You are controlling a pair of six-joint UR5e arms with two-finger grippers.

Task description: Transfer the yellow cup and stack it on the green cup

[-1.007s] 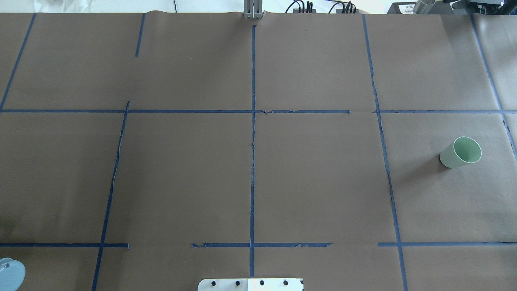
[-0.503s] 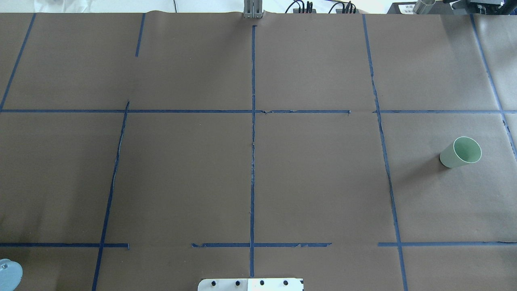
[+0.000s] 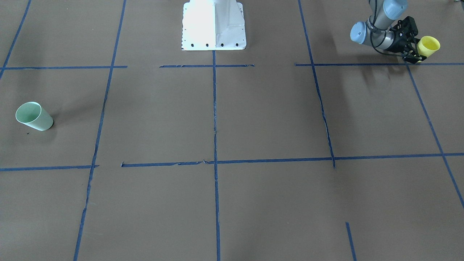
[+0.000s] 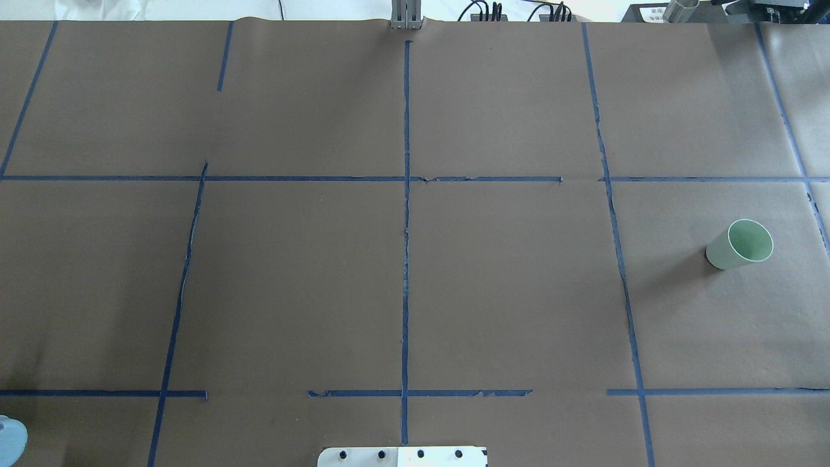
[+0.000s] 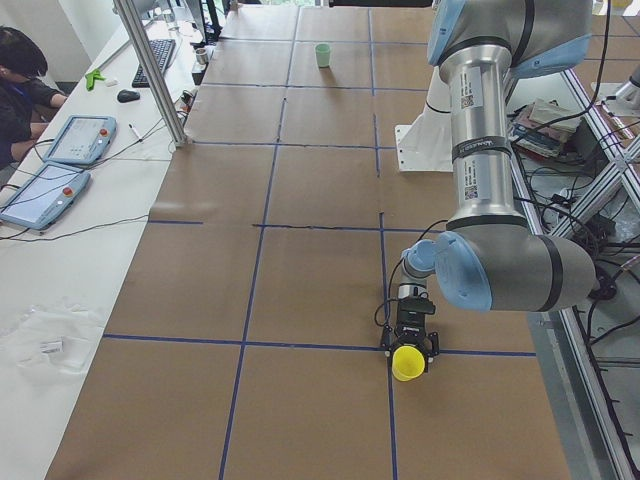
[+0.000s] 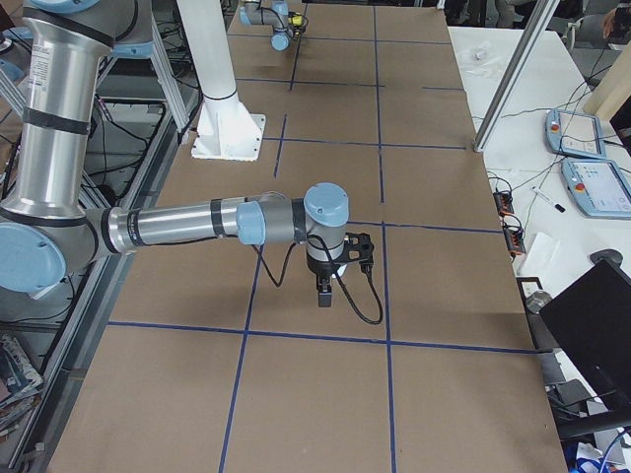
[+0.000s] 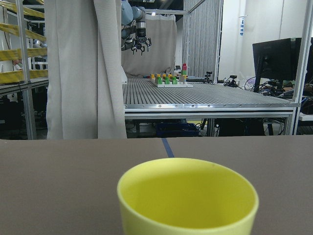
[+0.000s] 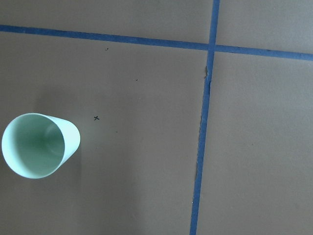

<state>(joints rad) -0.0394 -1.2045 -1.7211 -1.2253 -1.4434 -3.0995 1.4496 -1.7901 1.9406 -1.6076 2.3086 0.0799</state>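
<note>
Brown paper-covered table (image 4: 292,292), blue tape grid (image 4: 406,259); white side bench (image 5: 70,262) with tablets (image 5: 78,138); grey curtain (image 7: 83,68) behind.

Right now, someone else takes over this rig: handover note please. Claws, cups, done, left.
Left claw: open around the small bright yellow plastic cup, low at the left end of the table; lifted or not, can't tell.
Right claw: open and empty. Its wrist camera looks down on the small pale mint-green tapered cup, upright and empty at the right end.
Done: yellow cup reached.
Left: carry it across, stack it on the green cup.
</note>
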